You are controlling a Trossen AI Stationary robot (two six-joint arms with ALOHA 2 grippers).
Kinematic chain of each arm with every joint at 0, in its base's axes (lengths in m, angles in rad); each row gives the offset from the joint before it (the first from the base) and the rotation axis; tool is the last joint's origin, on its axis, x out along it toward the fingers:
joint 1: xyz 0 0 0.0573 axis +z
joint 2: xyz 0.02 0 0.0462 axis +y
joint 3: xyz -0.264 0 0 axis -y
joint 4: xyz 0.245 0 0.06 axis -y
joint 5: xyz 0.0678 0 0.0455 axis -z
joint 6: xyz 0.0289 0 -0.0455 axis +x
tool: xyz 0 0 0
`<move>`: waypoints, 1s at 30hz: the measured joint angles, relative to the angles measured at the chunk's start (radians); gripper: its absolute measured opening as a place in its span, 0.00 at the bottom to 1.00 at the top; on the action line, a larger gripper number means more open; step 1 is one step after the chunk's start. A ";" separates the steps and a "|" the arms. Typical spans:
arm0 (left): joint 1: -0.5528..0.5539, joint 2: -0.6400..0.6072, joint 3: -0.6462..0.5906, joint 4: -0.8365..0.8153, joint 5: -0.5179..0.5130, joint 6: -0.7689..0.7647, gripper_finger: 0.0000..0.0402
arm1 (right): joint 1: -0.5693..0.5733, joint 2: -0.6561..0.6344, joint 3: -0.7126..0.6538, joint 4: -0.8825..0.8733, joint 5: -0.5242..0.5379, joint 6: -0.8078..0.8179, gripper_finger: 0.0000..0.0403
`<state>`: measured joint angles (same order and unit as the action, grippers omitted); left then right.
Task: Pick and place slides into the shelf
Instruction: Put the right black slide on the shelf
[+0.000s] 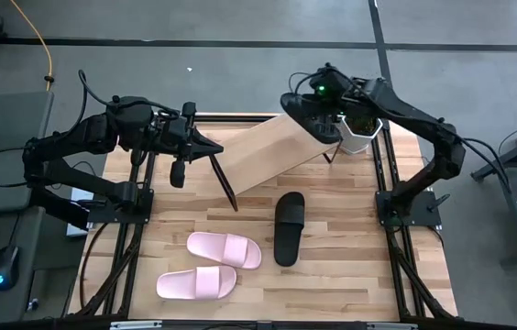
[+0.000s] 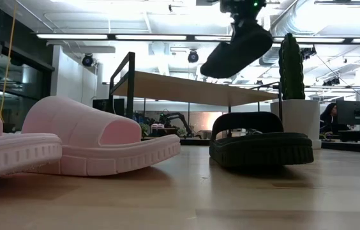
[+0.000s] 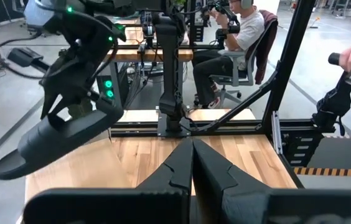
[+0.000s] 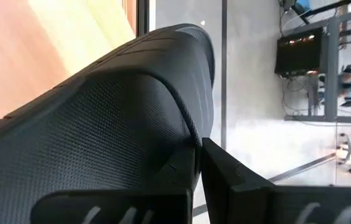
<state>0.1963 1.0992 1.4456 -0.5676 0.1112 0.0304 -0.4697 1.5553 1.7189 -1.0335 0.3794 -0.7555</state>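
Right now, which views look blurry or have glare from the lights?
Low view: the near pink slide is soft, ceiling lights glare behind the lifted black slide. Right wrist view: that slide fills about the left half of the frame, fairly sharp. High view: evenly lit.

My right gripper [image 1: 318, 112] is clamped on a black slide [image 1: 310, 117] in the air over the shelf [image 1: 272, 152] end; the plank below it is bare, so the way down is free. The white cactus pot [image 1: 359, 136] stands just beside that end and crowds the outer side. My left gripper [image 1: 211, 147], jaws together, hangs at the shelf's other end. Open tabletop [image 1: 350, 238] lies between shelf and the grounded black slide [image 1: 289, 227] and two pink slides [image 1: 225, 249]
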 joint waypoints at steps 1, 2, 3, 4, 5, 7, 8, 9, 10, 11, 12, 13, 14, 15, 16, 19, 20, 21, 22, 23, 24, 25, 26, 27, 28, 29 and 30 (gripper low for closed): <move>0.000 0.000 0.000 -0.005 0.000 0.004 0.00 | 0.010 0.008 0.000 0.010 0.016 -0.010 0.00; 0.000 0.000 0.000 -0.010 0.000 0.010 0.00 | 0.022 0.013 0.000 0.023 0.034 -0.019 0.00; 0.000 0.000 0.000 -0.013 0.000 0.015 0.00 | 0.034 0.018 0.000 0.034 0.044 -0.030 0.00; 0.000 0.000 0.000 -0.017 0.000 0.015 0.00 | 0.046 0.020 0.000 0.046 0.047 -0.036 0.00; 0.000 0.000 0.000 -0.022 0.000 0.015 0.00 | 0.057 0.022 0.000 0.053 0.047 -0.039 0.00; 0.000 0.000 0.000 -0.031 0.000 0.015 0.00 | 0.073 0.023 0.000 0.055 0.053 -0.042 0.00; 0.000 0.000 0.000 -0.035 0.000 0.015 0.00 | 0.081 0.023 0.000 0.050 0.065 -0.041 0.00; 0.000 0.000 0.000 -0.037 0.000 0.016 0.00 | 0.087 0.023 0.000 0.041 0.084 -0.035 0.00; 0.000 0.000 0.000 -0.037 0.000 0.016 0.00 | 0.090 0.023 0.000 0.028 0.093 -0.028 0.00; 0.000 0.000 0.000 -0.037 0.000 0.016 0.00 | 0.092 0.023 0.000 0.012 0.092 -0.020 0.00; 0.000 0.000 0.000 -0.037 0.000 0.016 0.00 | 0.092 0.023 0.000 -0.006 0.092 -0.009 0.00; 0.000 0.000 0.000 -0.037 0.000 0.016 0.00 | 0.092 0.023 0.000 -0.021 0.091 0.000 0.00; 0.000 0.000 0.000 -0.036 0.000 0.016 0.00 | 0.092 0.023 0.000 -0.036 0.091 0.007 0.00; 0.000 0.000 0.000 -0.036 0.000 0.017 0.00 | 0.092 0.023 0.000 -0.048 0.092 0.015 0.00; 0.000 0.000 0.000 -0.036 0.000 0.018 0.00 | 0.092 0.023 0.000 -0.053 0.097 0.019 0.00; 0.000 0.000 0.000 -0.035 0.000 0.018 0.00 | 0.097 0.018 0.000 -0.057 0.108 0.022 0.00; 0.000 0.000 0.000 -0.035 0.000 0.018 0.00 | 0.102 0.016 0.000 -0.058 0.110 0.021 0.00; 0.000 0.000 0.000 -0.035 0.000 0.018 0.00 | 0.108 0.012 0.000 -0.057 0.111 0.021 0.00; 0.000 0.000 0.000 -0.035 0.000 0.018 0.00 | 0.112 0.008 0.000 -0.060 0.111 0.021 0.00; 0.000 0.000 0.000 -0.035 0.000 0.018 0.00 | 0.118 0.006 0.000 -0.064 0.113 0.021 0.00; 0.000 0.000 0.000 -0.035 0.000 0.018 0.00 | 0.125 0.003 0.000 -0.070 0.118 0.021 0.00; 0.000 0.000 0.000 -0.035 0.000 0.018 0.00 | 0.130 -0.002 0.000 -0.079 0.119 0.022 0.00; 0.000 0.000 0.000 -0.035 0.000 0.018 0.00 | 0.134 -0.006 0.000 -0.087 0.123 0.023 0.00; 0.000 0.000 0.000 -0.035 0.000 0.018 0.00 | 0.139 -0.013 0.000 -0.087 0.129 0.026 0.00; 0.000 0.000 0.000 -0.035 0.000 0.018 0.00 | 0.143 -0.022 0.000 -0.086 0.130 0.031 0.00; 0.000 0.000 0.000 -0.036 0.000 0.018 0.00 | 0.145 -0.029 0.000 -0.084 0.130 0.034 0.00; 0.000 0.000 0.000 -0.036 0.000 0.018 0.00 | 0.146 -0.038 0.000 -0.085 0.130 0.040 0.00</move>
<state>0.1961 1.0996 1.4456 -0.6037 0.1114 0.0483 -0.3241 1.5178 1.7187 -1.1186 0.5091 -0.7157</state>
